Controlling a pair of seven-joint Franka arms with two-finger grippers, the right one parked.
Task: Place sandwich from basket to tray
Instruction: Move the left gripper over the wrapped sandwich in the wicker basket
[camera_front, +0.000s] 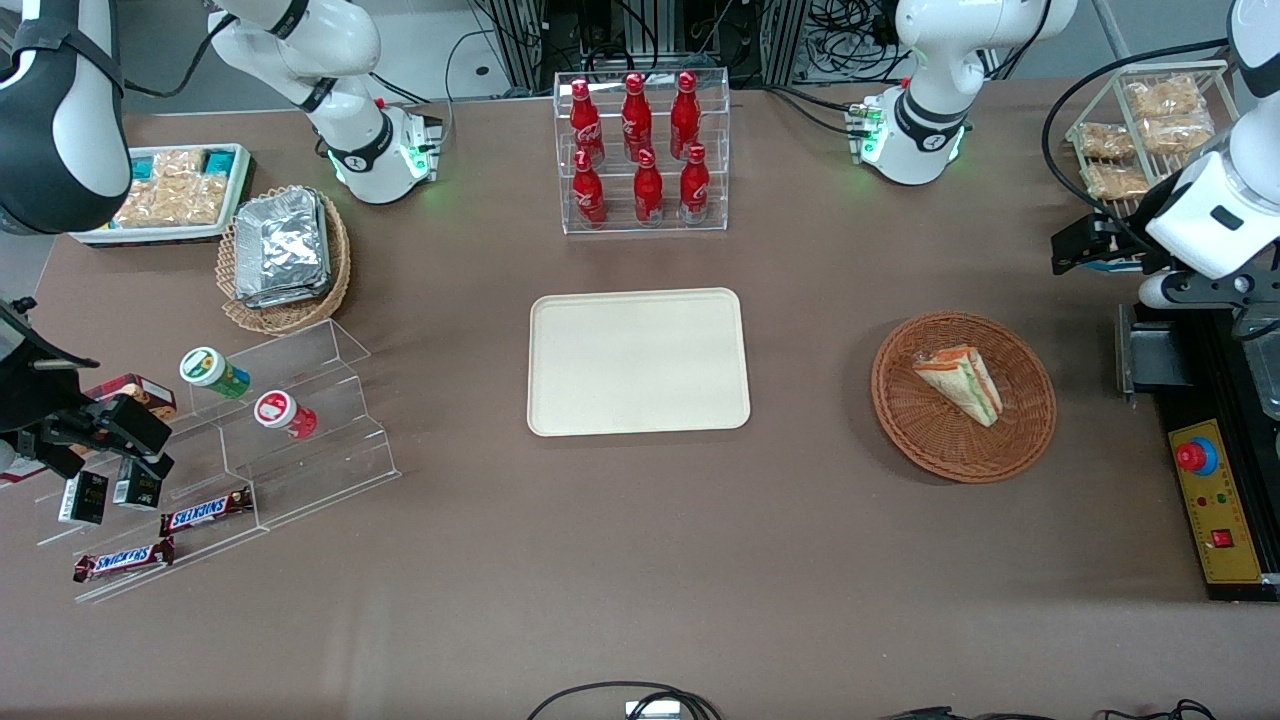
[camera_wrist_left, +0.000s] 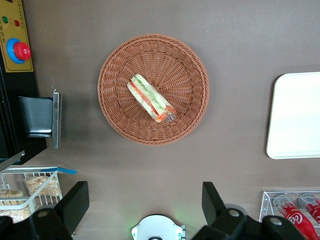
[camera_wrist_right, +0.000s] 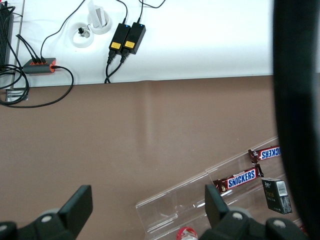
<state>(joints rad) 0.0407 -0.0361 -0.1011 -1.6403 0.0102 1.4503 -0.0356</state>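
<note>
The sandwich (camera_wrist_left: 150, 98) lies in the basket (camera_wrist_left: 115, 75), well apart from the claw (camera_wrist_left: 145, 205), which hangs high above the tabletop (camera_wrist_left: 240, 45) with its fingers (camera_wrist_left: 75, 202) spread wide.

Robot lab; cabled rig, emergency stop (camera_front: 1196, 456)

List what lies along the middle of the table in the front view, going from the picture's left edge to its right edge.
Foil packets in the tan basket → bottle rack → tray → basket with the sandwich → gripper, raised at the working arm's end, fingers open.
</note>
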